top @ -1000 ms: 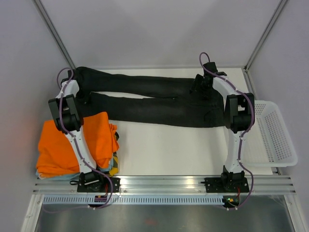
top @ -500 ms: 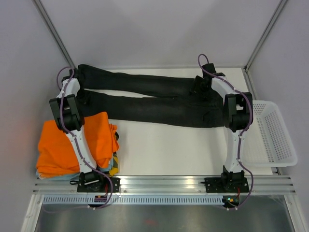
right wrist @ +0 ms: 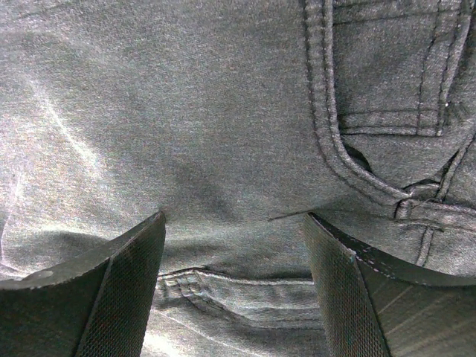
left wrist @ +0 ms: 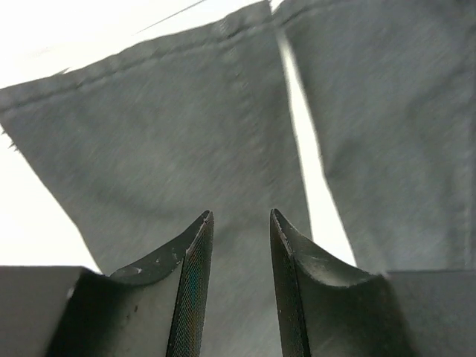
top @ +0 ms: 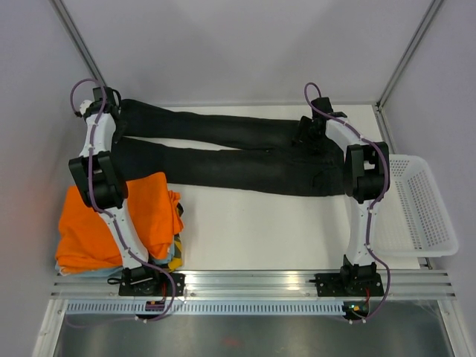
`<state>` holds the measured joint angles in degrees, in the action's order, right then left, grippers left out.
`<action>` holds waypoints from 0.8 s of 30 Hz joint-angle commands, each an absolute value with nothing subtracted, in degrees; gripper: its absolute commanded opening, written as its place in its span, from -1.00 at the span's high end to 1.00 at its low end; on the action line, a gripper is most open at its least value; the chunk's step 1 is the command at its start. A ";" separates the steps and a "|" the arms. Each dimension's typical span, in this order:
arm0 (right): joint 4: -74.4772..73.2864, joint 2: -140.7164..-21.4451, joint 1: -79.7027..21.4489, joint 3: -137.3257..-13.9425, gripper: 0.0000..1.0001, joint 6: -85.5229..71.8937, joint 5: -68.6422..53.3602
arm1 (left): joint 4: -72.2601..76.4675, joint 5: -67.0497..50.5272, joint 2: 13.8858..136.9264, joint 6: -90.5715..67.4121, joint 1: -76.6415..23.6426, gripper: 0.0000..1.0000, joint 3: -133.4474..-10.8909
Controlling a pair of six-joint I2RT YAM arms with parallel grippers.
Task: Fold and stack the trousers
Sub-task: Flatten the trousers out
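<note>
On the white table (top: 260, 230), between grey walls (top: 238, 44), lie the trousers (top: 223, 162).

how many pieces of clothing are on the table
2 for certain: the black fabric trousers spread flat across the far side, and the folded bright orange garment at the near left. Fabric edges showing under the orange one suggest more hidden beneath.
</note>
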<state>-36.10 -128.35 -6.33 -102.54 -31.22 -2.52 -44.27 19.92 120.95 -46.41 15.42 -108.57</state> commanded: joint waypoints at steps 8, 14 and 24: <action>-32.69 -127.09 -6.24 -102.04 -0.62 -30.67 -0.35 | -42.18 13.98 134.82 -54.21 15.82 0.35 -114.87; -33.04 -127.62 -6.24 -101.95 -0.62 -31.55 -0.35 | -46.74 12.39 138.07 -57.56 15.82 0.51 -116.27; -35.77 -126.65 -6.07 -99.94 -0.66 -32.70 5.80 | -70.67 24.34 135.27 -65.65 16.00 0.75 -112.25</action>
